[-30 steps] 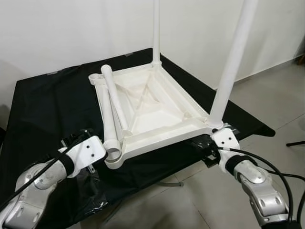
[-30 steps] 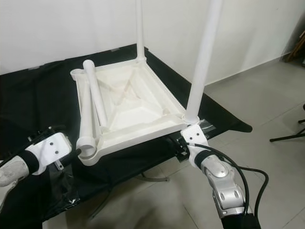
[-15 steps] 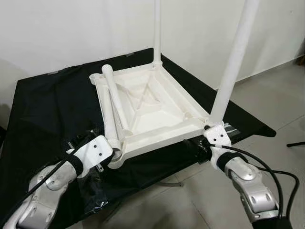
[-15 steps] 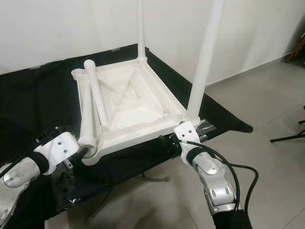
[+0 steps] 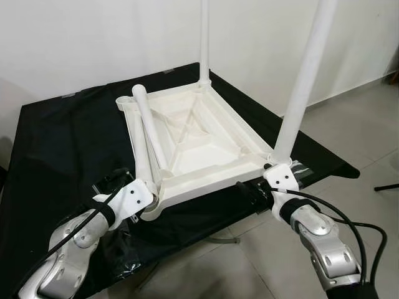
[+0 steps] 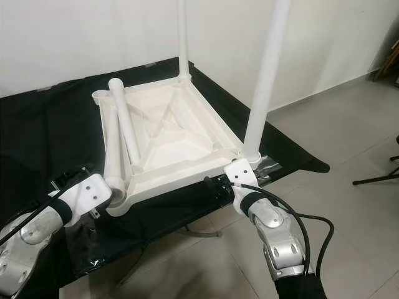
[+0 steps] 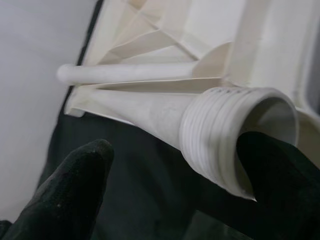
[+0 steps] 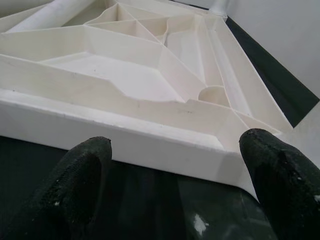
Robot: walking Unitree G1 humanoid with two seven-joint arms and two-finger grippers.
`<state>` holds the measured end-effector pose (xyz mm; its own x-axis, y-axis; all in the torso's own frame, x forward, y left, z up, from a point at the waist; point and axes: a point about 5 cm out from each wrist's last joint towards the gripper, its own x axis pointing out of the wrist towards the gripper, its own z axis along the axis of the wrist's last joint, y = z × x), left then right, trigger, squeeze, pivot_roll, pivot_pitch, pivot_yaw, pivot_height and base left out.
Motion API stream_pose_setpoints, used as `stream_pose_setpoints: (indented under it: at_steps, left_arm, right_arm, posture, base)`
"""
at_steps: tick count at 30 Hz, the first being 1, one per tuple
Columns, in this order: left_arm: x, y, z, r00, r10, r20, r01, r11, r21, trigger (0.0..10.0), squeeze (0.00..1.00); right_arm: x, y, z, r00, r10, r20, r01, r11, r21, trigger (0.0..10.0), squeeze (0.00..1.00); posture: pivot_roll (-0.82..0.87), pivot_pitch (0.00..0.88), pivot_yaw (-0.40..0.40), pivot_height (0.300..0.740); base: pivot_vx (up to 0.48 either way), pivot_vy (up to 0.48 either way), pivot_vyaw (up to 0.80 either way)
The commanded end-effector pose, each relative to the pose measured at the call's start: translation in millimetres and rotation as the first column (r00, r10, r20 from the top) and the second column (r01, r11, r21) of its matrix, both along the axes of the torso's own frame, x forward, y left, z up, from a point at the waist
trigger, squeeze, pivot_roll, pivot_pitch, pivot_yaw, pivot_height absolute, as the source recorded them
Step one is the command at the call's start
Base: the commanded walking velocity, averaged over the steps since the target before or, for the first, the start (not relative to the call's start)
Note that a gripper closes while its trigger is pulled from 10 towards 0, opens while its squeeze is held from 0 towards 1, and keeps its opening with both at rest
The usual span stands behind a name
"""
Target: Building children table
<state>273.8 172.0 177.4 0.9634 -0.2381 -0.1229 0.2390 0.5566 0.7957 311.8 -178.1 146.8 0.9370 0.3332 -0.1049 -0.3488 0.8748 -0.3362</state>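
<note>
A white plastic tabletop (image 5: pixel 215 146) lies upside down on a black-covered table (image 5: pixel 62 143). Two white legs stand screwed in, one at its far corner (image 5: pixel 204 43) and one at its near right corner (image 5: pixel 300 87). Two loose legs (image 5: pixel 148 134) lie along its left side. My left gripper (image 7: pixel 175 200) is open around the threaded end (image 7: pixel 225 137) of one loose leg; one finger (image 7: pixel 280 185) touches that end and the other (image 7: pixel 70 195) stands apart. My right gripper (image 8: pixel 175 185) is open at the tabletop's near rim (image 8: pixel 150 135), by the near right corner.
The black cloth hangs over the table's front edge (image 5: pixel 187 224). A white wall (image 5: pixel 93 37) stands close behind. Grey tiled floor (image 5: pixel 355 131) spreads to the right, where a dark stand foot (image 5: pixel 386 185) rests. Cables (image 5: pixel 368 230) trail from my right arm.
Both arms have moved in toward the tabletop. The left gripper has come up around the loose leg's threaded end; the right gripper has slid left along the near rim.
</note>
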Motion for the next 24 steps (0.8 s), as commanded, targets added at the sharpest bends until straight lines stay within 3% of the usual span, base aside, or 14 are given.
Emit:
stream_pose_setpoints:
  at_steps: [1, 4, 5, 14, 20, 24]
  left_arm:
    - [2.0, -3.9, -7.0, 1.0, 0.025, -0.001, -0.025, 0.999, 0.024, 9.5, 0.0]
    - [2.9, -6.8, -7.9, 1.0, 0.028, 0.006, -0.028, 0.999, 0.017, 9.1, 0.0]
    - [4.0, -14.8, -11.0, 1.0, 0.019, 0.012, -0.019, 1.0, -0.005, 0.0, 0.0]
    - [5.2, -19.9, -26.3, 1.0, 0.019, -0.008, -0.019, 0.999, 0.032, 0.0, 0.0]
    - [10.9, -11.8, -26.9, 0.995, 0.086, 0.042, -0.089, 0.994, 0.063, 0.0, 0.0]
    - [14.7, -5.1, -19.8, 0.987, 0.133, 0.088, -0.135, 0.99, 0.026, 0.0, 0.0]
  right_arm:
    - [0.3, 5.3, 2.0, 1.0, 0.008, 0.002, -0.008, 1.0, 0.004, 10.0, 0.0]
    - [0.4, 5.7, 2.1, 1.0, 0.008, 0.003, -0.008, 1.0, 0.004, 10.0, 0.0]
    - [0.5, 5.9, 2.4, 1.0, 0.007, 0.005, -0.007, 1.0, 0.005, 10.0, 0.0]
    - [0.9, 5.1, 4.2, 1.0, 0.004, 0.01, -0.004, 1.0, 0.004, 10.0, 0.0]
    - [1.1, 7.0, 5.8, 1.0, 0.011, 0.015, -0.011, 1.0, 0.007, 10.0, 0.0]
    - [1.6, 8.5, 9.1, 0.999, 0.017, 0.032, -0.017, 1.0, 0.018, 10.0, 0.0]
  posture:
    - [-0.05, 0.119, 0.043, 0.74]
    - [-0.05, 0.119, 0.043, 0.74]
    - [-0.05, 0.12, 0.045, 0.74]
    - [-0.06, 0.12, 0.045, 0.74]
    - [-0.07, 0.119, 0.042, 0.74]
    - [-0.07, 0.117, 0.043, 0.74]
  base:
    - [0.0, 0.0, 0.0]
    - [0.0, 0.0, 0.0]
    - [0.0, 0.0, 0.0]
    - [0.0, 0.0, 0.0]
    - [0.0, 0.0, 0.0]
    - [0.0, 0.0, 0.0]
